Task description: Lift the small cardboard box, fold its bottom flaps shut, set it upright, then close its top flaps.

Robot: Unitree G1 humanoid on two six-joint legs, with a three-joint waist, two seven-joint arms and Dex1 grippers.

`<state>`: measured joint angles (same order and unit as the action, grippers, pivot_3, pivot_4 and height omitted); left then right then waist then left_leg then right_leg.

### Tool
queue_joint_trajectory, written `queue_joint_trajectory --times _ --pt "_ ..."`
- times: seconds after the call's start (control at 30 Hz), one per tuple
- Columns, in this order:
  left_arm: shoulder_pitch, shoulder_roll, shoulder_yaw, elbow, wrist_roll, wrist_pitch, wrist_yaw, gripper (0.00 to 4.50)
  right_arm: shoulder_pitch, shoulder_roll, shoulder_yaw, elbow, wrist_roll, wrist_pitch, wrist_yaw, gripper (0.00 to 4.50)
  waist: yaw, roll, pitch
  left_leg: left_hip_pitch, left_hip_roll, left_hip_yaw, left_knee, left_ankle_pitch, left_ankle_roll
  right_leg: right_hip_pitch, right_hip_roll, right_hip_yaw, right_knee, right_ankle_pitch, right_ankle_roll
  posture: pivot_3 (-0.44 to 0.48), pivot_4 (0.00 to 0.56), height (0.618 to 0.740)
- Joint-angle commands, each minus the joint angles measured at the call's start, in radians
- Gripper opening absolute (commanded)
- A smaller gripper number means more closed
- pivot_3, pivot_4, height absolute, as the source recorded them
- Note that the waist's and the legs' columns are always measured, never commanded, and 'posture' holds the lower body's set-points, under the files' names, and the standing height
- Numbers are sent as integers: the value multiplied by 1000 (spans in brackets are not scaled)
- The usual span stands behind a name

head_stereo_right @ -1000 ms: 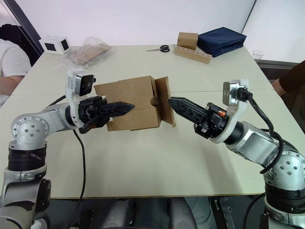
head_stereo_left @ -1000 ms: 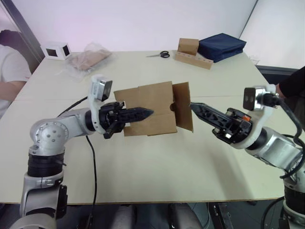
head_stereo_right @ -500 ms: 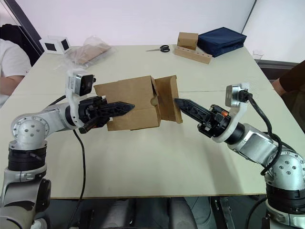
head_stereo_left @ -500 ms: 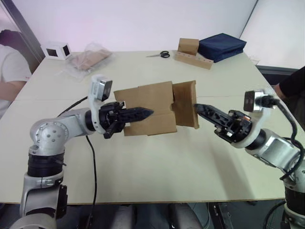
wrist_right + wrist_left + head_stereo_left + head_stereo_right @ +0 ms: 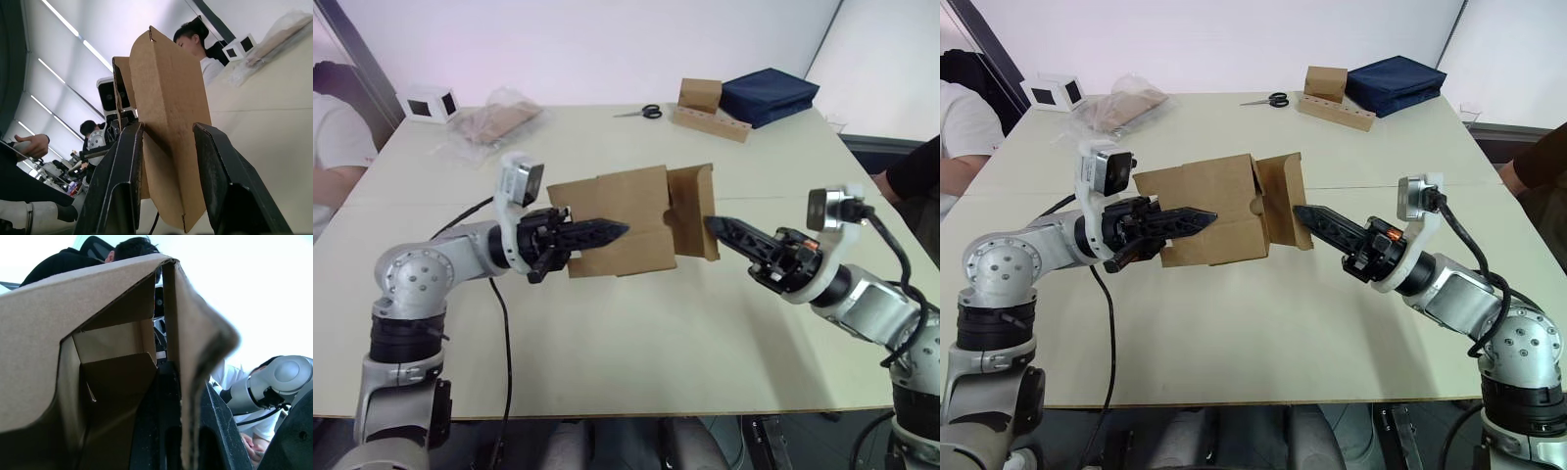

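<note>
Plainly, the small cardboard box (image 5: 617, 223) was held above the middle of the tabletop (image 5: 636, 333), one wall pinched by the closed left hand (image 5: 615, 232). The right hand (image 5: 711, 224), its fingers parted, was set around the edge of the loose flap (image 5: 693, 211). A skewed push could be judged to crease the flap or twist the box out of the pinch. Ample bare room was left toward the near edge; the scissors (image 5: 641, 112) lay at the far edge.
</note>
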<state>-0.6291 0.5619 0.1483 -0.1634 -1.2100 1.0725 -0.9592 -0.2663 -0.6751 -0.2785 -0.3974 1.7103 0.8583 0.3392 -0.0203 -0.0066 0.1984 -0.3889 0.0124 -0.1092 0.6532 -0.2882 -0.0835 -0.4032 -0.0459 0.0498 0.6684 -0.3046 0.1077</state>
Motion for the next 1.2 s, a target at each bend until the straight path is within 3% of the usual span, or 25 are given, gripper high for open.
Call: queue_joint_trajectory --times 0.03,1.2 --pt "-10 -2 20 -34 -12 -22 -1 0 -22 8 -5 -33 18 -18 -11 1586 0 0 0 0 0 0 0 0 0 0 0 0 0 0 0 0 150 740" --pt "-3 -97 7 -64 -24 -40 129 0 -26 80 50 -119 -10 -110 -163 1586 0 0 0 0 0 0 0 0 0 0 0 0 0 0 0 0 150 740"
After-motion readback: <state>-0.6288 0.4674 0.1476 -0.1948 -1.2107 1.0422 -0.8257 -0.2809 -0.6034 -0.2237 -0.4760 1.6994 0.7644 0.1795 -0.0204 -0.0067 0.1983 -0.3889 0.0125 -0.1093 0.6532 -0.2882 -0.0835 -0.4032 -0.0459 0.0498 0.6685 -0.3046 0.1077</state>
